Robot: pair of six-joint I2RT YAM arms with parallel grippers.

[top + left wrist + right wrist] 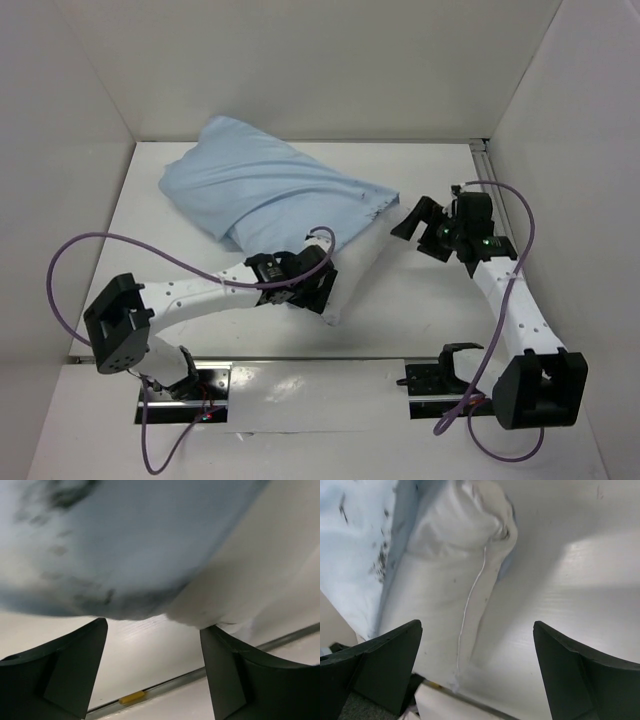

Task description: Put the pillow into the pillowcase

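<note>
The light blue pillowcase (pixel 260 185) lies wrinkled at the back left of the table. The white pillow (pixel 355 262) is partly inside it, and its near end sticks out toward the front. My left gripper (pixel 315 283) is open at that near end. In the left wrist view the pillowcase (pixel 125 540) and the pillow (pixel 250 555) hang just above the open left gripper (pixel 152 645), with nothing between its fingers. My right gripper (pixel 412 220) is open and empty to the right of the pillow. In the right wrist view the right gripper (pixel 477 650) faces the pillow (pixel 450 585) and the pillowcase (pixel 360 540).
White walls close the table (pixel 420 320) at the back and both sides. A metal rail (pixel 300 358) with a yellow tab (pixel 132 696) runs along the near edge. Purple cables (pixel 120 240) loop over both arms.
</note>
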